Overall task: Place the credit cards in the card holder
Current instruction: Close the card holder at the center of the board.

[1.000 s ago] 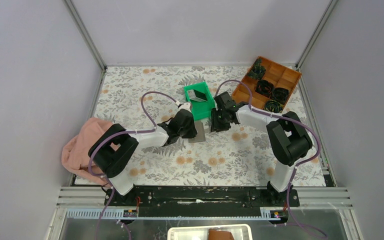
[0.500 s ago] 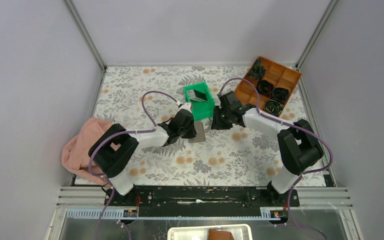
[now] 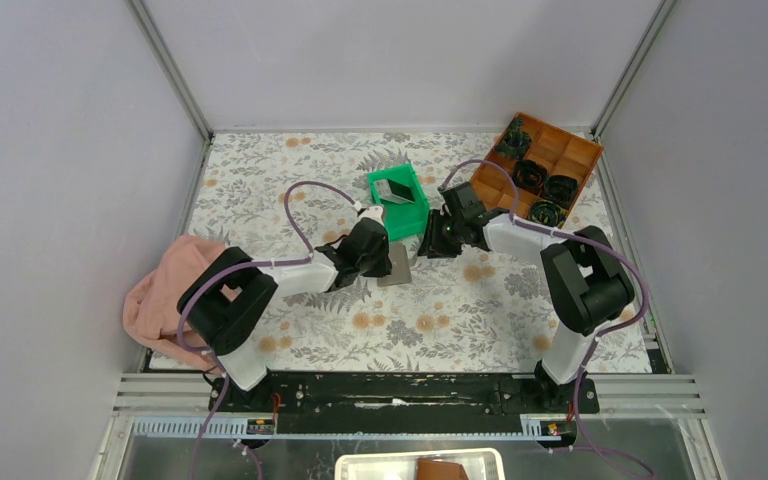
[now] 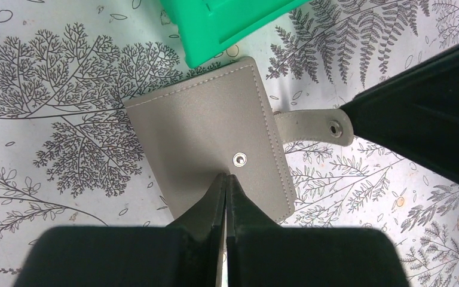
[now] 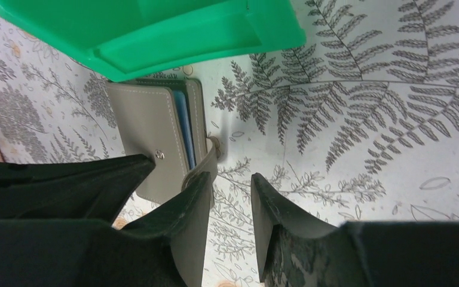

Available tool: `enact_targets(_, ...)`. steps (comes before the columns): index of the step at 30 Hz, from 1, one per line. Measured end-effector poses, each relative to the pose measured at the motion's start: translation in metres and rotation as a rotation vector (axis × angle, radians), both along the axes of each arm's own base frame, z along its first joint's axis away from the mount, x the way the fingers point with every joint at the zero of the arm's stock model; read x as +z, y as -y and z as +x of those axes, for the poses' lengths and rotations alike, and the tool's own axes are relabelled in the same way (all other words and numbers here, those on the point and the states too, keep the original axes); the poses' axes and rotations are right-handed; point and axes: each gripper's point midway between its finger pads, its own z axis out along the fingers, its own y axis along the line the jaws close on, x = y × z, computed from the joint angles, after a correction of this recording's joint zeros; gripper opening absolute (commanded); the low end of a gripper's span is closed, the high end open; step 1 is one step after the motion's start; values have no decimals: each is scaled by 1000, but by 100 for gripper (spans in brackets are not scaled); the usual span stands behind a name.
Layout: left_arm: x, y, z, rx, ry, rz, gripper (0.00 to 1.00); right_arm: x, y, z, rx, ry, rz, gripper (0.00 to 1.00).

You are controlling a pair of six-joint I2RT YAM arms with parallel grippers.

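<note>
Pinning card holder [image 4: 203,143] on table [image 3: 480,320] just beside green bin [image 4: 227,24] w/ left gripper [image 4: 226,179] tips pressed together, right gripper [image 5: 232,185] spread apart by its strap [image 4: 311,127], credit cards [image 3: 396,188] up in the bin, so prob skidding it away or fumbling the strap if pushed sideways.

I read no text, label, brand, number or sign on any surface in my three views.

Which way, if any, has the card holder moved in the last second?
No. The card holder still lies by the near corner of the green bin, top view.
</note>
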Motion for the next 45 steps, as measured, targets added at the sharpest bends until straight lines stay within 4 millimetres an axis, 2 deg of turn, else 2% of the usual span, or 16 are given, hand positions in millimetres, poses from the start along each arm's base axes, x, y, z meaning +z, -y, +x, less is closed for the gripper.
enact_targets(8,0,-1,1,2,-4,13,0,-7,-13,3,5,-43,113,38)
enact_targets(15,-1,-1,1,3,-3,21,0,-22,-23,-2,35,-104,167,38)
enact_targets(28,-2,1,3,2,-12,32,0,-22,-38,-6,91,-139,262,39)
enact_targets(38,-2,1,4,4,-11,34,0,-21,-41,-6,110,-166,323,39)
enact_targets(45,-3,-1,5,14,-4,41,0,-20,-46,-2,118,-165,371,44)
